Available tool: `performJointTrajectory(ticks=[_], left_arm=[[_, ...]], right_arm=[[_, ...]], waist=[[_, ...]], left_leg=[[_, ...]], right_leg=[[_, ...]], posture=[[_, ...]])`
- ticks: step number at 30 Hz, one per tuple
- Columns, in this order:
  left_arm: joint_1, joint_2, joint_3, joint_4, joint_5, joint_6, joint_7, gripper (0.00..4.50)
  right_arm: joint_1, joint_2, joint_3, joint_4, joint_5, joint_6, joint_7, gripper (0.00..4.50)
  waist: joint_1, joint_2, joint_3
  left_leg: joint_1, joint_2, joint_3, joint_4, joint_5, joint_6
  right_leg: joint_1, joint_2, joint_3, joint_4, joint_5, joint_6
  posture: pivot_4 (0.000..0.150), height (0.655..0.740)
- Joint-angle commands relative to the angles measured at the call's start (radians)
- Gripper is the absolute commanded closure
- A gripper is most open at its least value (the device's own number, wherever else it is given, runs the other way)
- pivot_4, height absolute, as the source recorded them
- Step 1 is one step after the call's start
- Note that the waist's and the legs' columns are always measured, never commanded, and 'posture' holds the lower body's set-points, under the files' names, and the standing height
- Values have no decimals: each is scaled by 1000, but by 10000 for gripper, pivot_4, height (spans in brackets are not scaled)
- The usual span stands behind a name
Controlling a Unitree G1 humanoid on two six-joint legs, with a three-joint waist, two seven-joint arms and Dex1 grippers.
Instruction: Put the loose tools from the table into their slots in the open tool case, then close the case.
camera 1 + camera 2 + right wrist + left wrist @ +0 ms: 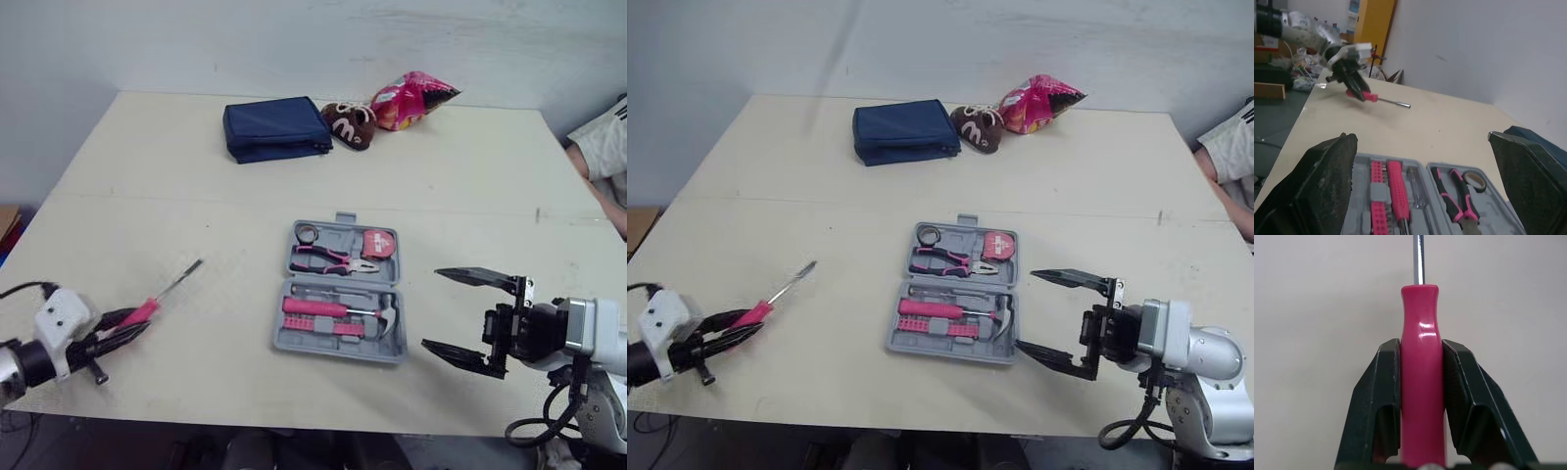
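Screwdriver location: near left corner of the table, well apart from the case. The left tool is clamped on its pink handle, one finger on each flank. The steel shaft therefore projects straight ahead past the fingertips and points toward the middle of the table. We judge that this hold suits a lengthwise insertion, because the shaft leads and the handle cannot roll. In the right wrist view the screwdriver appears to be lifted clear of the table.

At the middle of the table the case lies open and flat. The far half seats a tape roll, pliers and a tape measure. The near half seats a pink-handled hammer, a pink bit strip and a thin clear-handled driver. We cannot tell which slot is free for the screwdriver.

Beyond the case, near the far edge, a navy pouch, a brown shoe-like item and a snack bag lie clear of the work.

Just beside the right edge of the case, the right tool is spread wide and holds nothing, with its fingers aimed at the case. We judge that it is staged there to steady the case or to fold it shut once the slots are filled.

A person's sleeve shows at the far right edge of the table.
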Motion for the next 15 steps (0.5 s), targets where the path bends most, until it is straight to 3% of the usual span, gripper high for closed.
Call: performJointTrajectory(ticks=[1,5,9,13,15], left_arm=[[-52,46,-66,-126,-46,-4,-64,39565],[-238,138,-270,-287,-84,125,-117,39565],[-384,176,-422,-333,-61,209,-134,39565],[-641,139,-668,-356,-26,422,-132,39565],[-771,72,-779,-341,5,508,-114,39565]], right_arm=[[24,-24,-38,18,0,-29,26,0],[54,-50,-66,60,-5,-36,40,0],[78,-57,-77,67,-10,-40,38,0],[116,-56,-81,62,-23,-50,34,0],[125,-55,-80,49,-29,-47,20,0]], waist=[[0,2,1],[8,3,2],[8,5,2],[14,5,3],[17,6,3]], left_leg=[[0,0,0,0,0,0],[-1,1,1,0,1,-2],[0,1,4,1,1,-3],[-1,2,5,2,3,-4],[0,2,5,3,3,-4]], right_leg=[[0,0,0,-1,0,0],[0,2,0,-3,0,0],[0,5,4,-3,1,1],[-1,9,7,-3,1,3],[0,9,9,-2,2,5]], posture=[[1500,7400],[1500,7400],[1500,7400],[1500,7400],[1500,7400]])
